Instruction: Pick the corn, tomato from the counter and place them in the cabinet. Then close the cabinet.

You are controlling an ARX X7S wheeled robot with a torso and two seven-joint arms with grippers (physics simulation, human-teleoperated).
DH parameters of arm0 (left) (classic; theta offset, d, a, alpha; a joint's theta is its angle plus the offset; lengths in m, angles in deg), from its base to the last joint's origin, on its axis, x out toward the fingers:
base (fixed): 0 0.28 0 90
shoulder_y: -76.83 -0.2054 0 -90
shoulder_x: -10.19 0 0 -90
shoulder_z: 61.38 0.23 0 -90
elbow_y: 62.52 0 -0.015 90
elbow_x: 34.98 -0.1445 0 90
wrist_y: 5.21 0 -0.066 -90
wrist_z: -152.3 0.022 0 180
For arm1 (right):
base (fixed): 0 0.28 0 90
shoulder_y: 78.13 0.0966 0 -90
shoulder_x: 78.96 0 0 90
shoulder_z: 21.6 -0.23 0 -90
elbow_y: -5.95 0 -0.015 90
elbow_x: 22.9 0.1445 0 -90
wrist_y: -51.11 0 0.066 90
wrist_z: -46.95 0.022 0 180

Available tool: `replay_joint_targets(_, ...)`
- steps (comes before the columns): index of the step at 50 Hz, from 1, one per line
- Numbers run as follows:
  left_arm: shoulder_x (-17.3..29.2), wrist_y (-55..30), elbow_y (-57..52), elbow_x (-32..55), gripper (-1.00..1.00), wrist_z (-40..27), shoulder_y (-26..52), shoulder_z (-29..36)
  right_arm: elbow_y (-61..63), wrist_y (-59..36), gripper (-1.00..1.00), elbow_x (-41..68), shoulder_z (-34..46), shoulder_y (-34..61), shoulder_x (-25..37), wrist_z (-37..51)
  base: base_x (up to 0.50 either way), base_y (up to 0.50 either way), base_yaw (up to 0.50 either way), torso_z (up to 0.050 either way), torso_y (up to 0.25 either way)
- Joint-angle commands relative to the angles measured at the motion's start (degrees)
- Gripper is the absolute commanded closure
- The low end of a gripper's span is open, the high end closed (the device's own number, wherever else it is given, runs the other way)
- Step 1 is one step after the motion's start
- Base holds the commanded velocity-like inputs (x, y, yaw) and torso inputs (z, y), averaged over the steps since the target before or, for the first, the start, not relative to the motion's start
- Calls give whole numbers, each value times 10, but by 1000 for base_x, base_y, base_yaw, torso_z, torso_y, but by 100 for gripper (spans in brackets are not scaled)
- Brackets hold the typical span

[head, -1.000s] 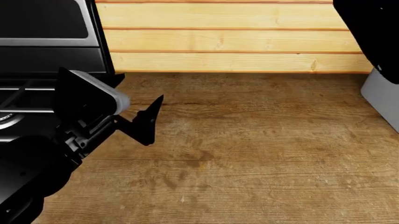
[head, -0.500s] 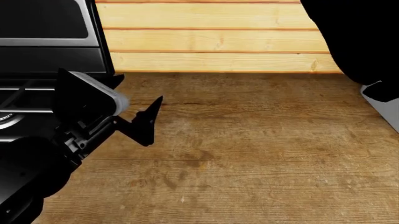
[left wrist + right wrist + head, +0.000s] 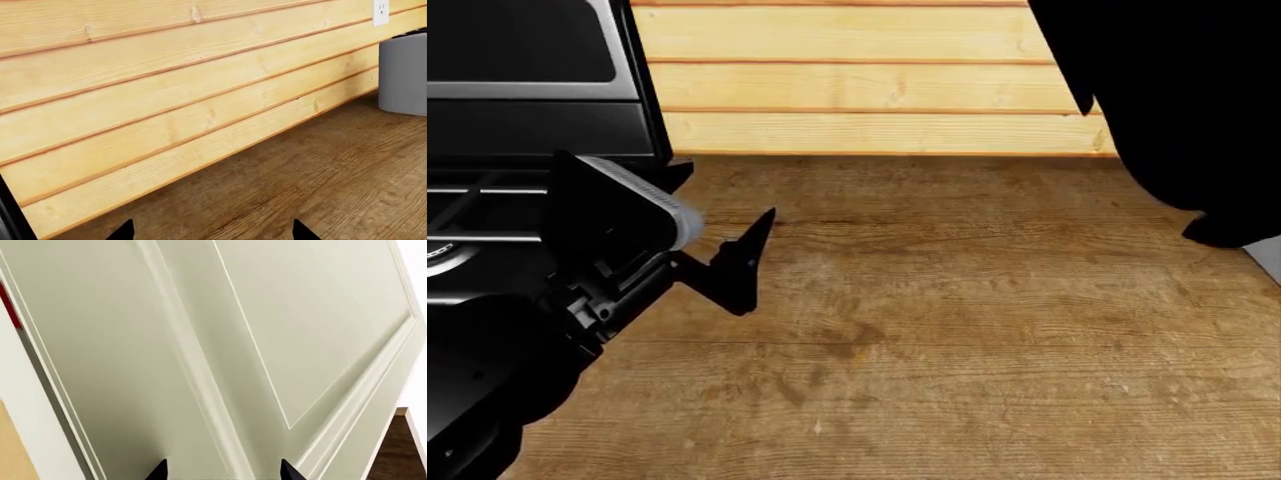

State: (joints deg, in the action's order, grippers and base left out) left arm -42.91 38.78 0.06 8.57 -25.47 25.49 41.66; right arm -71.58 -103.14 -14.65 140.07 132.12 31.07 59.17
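Note:
The corn and the tomato are out of view in every frame. The brown wooden counter (image 3: 961,330) fills the head view. My left gripper (image 3: 737,258) hovers low over the counter's left part beside the stove. In the left wrist view it (image 3: 212,235) is open and empty, facing the plank wall. My right arm (image 3: 1174,100) is a black mass at the upper right. My right gripper (image 3: 223,475) is open and empty, close to a pale panelled cabinet door (image 3: 220,350). A thin red strip (image 3: 8,305) shows at the door's edge; I cannot tell what it is.
A black stove (image 3: 521,120) stands at the left, with a burner grate just behind my left arm. A light plank wall (image 3: 868,90) backs the counter. A grey container (image 3: 403,75) stands at the counter's right end, under a white outlet (image 3: 380,11).
My right arm has swung leftward across the upper right of the head view, now covering more of the wall and nearly all of the grey container. The left arm has not moved.

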Motion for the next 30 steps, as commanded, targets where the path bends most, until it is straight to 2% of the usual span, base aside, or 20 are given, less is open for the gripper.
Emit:
replay_joint_targets(1, 0, 2, 1, -1, -100, 0, -1, 3, -207, 5, -100, 238, 40, -51, 11, -78, 0, 0, 0, 0, -10)
replay_joint_targets(30, 2, -2, -4, 13, -100, -12, 9, -11, 91, -99, -100, 318, -81, -33, 180, 9, 3, -2, -3, 0, -7)
